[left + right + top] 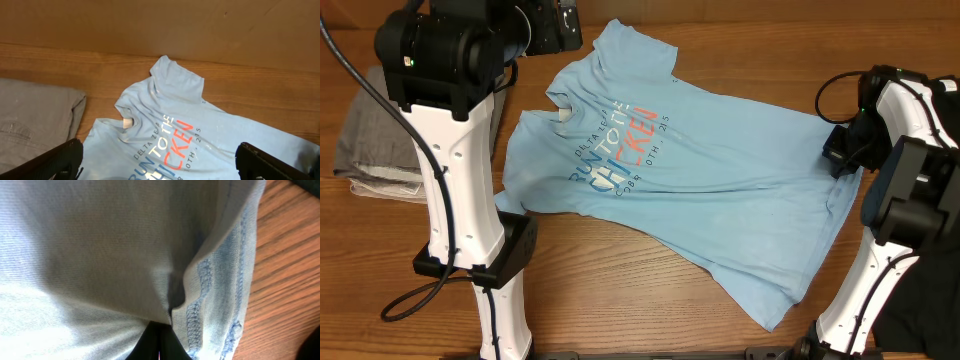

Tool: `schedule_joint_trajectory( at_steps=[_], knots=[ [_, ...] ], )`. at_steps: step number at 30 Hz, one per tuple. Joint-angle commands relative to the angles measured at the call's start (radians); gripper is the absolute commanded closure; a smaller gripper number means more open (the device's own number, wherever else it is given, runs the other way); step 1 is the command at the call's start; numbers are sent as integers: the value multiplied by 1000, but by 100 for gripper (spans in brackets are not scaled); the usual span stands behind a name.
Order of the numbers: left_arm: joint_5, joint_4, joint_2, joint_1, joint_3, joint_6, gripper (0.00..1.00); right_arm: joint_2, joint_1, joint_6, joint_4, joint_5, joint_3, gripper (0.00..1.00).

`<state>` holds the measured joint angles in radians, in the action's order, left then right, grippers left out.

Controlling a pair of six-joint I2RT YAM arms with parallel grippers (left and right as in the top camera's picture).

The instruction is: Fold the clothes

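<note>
Blue fine-knit T-shirt [720, 190] lies rumpled, stitched hem [199, 297] pinched in right pincer [160, 345].

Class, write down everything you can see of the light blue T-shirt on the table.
The T-shirt is light blue and short-sleeved, of a thin cotton-like knit with a stitched hem. White and coral-red lettering crosses its chest, and a white neck label shows inside the collar. It lies front up, spread slantwise and wrinkled on the wooden table, not yet folded, with one sleeve rumpled. The right gripper pinches its hem edge.
</note>
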<state>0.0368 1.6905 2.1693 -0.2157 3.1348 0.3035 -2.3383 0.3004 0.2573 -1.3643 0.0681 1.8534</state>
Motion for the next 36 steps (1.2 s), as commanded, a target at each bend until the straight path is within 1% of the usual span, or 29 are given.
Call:
schedule_joint_trajectory(
  at_steps=[1,8,17,21,24,27,32,36],
  knots=[
    [-11,-1,2,-1,2,-19,0,-7,19,1,-13,58,18,96],
    [-11,-1,2,-1,2,-19,0,-7,25,-3,-63,63,44,95],
    [-11,-1,2,-1,2,-19,0,-7,55,2,-78,75,44,91],
    [-11,-1,2,-1,2,-19,0,-7,80,6,-78,104,44,87],
    [-11,-1,2,-1,2,-19,0,-7,101,6,-86,152,46,85],
    [-11,-1,2,-1,2,-19,0,-7,120,7,-109,159,65,84],
    [-11,-1,2,-1,2,-19,0,-5,127,13,-213,104,198,85],
    [-11,-1,2,-1,2,-19,0,5,114,2,-331,-20,360,85]
  ],
)
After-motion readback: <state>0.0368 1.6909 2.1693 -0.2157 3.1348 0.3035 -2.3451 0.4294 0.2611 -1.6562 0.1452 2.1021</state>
